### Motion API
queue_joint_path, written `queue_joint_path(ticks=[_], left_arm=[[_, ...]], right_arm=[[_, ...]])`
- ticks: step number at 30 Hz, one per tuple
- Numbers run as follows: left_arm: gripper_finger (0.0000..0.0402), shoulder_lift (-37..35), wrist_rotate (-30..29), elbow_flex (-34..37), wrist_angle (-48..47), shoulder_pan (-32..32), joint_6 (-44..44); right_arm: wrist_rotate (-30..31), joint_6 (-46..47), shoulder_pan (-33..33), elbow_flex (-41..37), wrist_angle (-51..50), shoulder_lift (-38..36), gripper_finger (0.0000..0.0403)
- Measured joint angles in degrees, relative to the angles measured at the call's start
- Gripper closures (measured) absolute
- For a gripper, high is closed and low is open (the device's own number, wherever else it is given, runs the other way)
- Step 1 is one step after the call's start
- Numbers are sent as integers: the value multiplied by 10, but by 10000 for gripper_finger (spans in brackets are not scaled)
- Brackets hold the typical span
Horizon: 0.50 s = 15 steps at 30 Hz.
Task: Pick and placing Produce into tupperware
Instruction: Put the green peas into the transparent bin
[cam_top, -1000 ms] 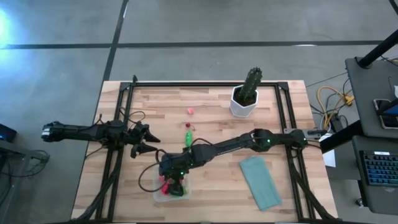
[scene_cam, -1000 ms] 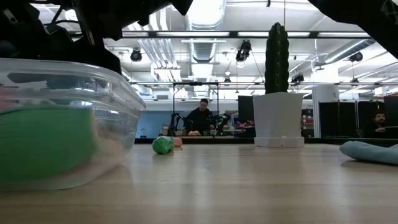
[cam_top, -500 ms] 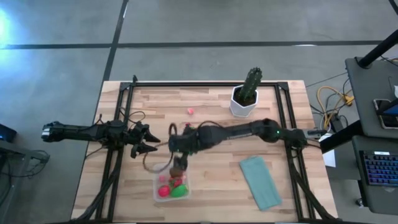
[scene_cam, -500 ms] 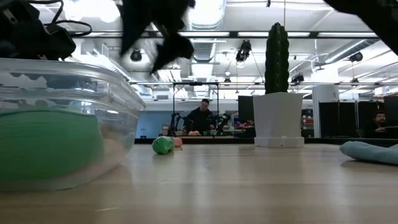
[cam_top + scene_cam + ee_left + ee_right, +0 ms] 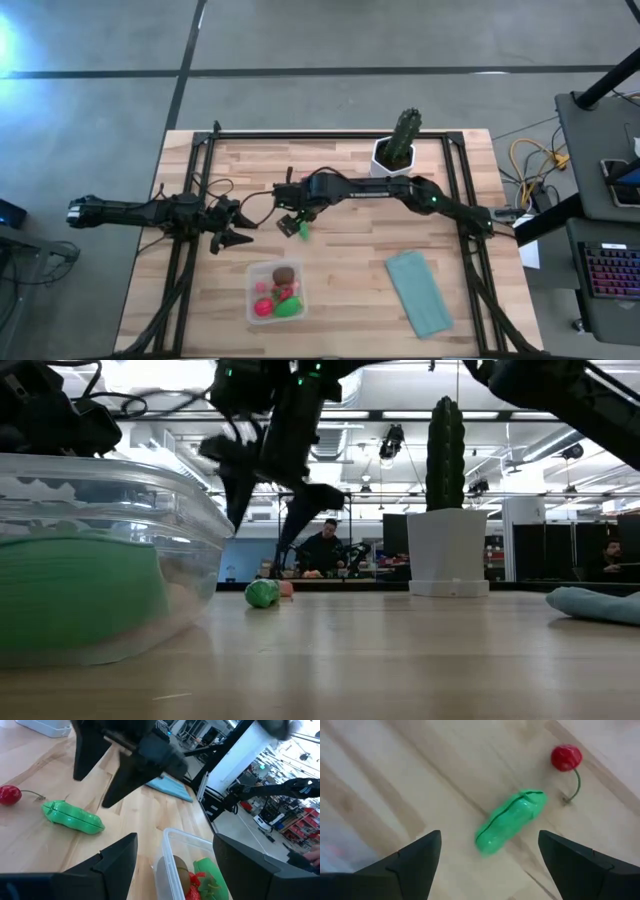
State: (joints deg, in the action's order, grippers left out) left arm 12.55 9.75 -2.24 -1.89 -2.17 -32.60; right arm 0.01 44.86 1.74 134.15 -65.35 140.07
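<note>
My right gripper hangs open above the table, just short of a green pod-shaped produce piece that lies on its side on the wood. In the right wrist view the pod lies between and ahead of my spread fingers, with a red cherry beyond it. The clear tupperware sits near the table's near edge and holds a brown round piece, red and pink bits and a green piece. My left gripper waits open at the table's left side.
A cactus in a white pot stands near the far edge. A teal cloth lies flat at the near right. A small pink bit rests on the wood beyond the pod. Cables trail by the left gripper.
My right gripper has moved away from above the tupperware and travelled toward the far edge, ending above the green pod. The brown round piece, hidden under the gripper before, now shows lying in the tupperware.
</note>
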Motion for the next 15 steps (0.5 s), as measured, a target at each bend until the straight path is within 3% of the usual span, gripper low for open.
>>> queue_joint_path(ticks=[11, 15], left_arm=[[155, 0, 0, 0, 0, 0, 0], [155, 0, 0, 0, 0, 0, 0]], right_arm=[[13, 56, 0, -3, -14, 35, 80], [33, 88, 0, -3, -10, 35, 108]])
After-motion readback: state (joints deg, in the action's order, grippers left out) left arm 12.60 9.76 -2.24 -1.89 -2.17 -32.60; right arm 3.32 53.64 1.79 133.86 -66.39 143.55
